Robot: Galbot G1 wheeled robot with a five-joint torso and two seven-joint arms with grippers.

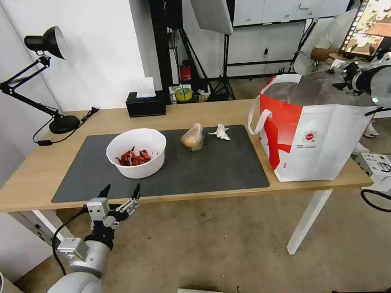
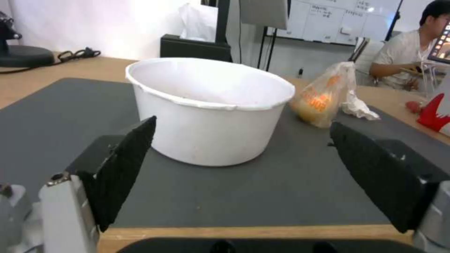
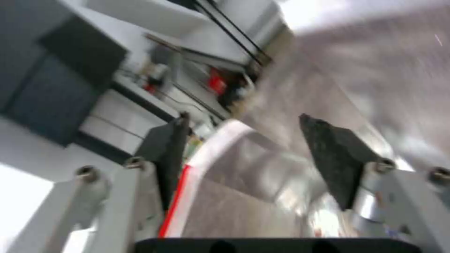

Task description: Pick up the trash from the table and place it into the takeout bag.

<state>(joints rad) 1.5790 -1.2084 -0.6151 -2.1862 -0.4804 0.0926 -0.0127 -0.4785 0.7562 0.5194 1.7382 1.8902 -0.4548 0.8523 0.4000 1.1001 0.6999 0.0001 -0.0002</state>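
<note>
Trash: white bowl of red shells [image 1: 136, 153] sat left on the dark mat, left gripper [image 1: 120, 193] spread wide just near of it; it should straddle the rim squarely. Right gripper [image 3: 244, 158], jaws apart, hung over the foil-lined white-and-red takeout bag [image 1: 311, 138].

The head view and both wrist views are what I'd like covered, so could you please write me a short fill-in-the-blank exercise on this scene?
1. The white bowl of red shells stands on the dark grey ____.
2. The left gripper, fingers open, hangs at the table's near edge, facing the ____.
3. The right gripper is open above the mouth of the ____.
4. The crumpled tissue lies between the small food bag and the ____.

Missing words: mat; bowl; takeout bag; takeout bag
</note>
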